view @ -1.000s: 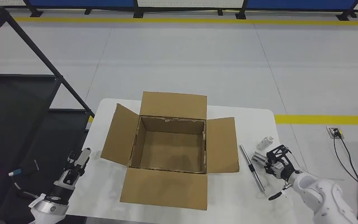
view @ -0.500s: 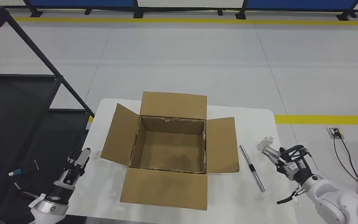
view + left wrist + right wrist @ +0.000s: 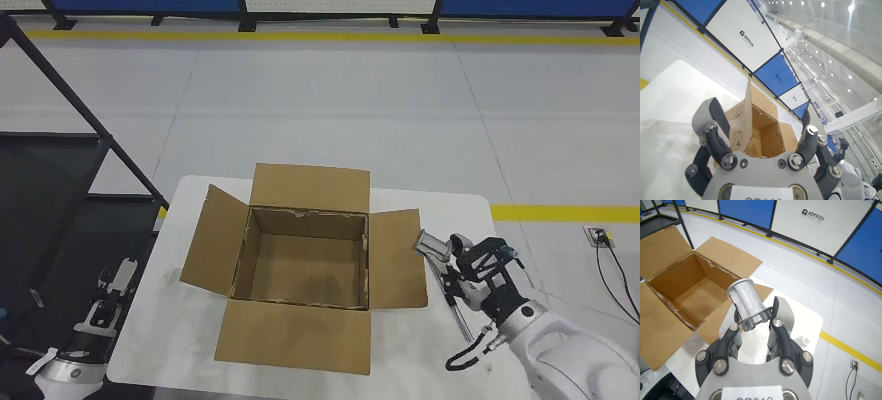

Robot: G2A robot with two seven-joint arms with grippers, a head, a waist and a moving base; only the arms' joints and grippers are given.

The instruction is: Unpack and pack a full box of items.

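One metal cylinder [image 3: 746, 301] between right fingers [image 3: 775, 307], beside open box [image 3: 310, 187].

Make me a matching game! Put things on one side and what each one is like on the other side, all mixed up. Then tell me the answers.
Things
1. box
2. metal part
3. rod
4. left pincer

What each is like
A. open, holding nothing
B. lying flat on the table next to the box
C. brown, flaps spread out
D. gripped by the right pincer

Pairs: 1-C, 2-D, 3-B, 4-A.
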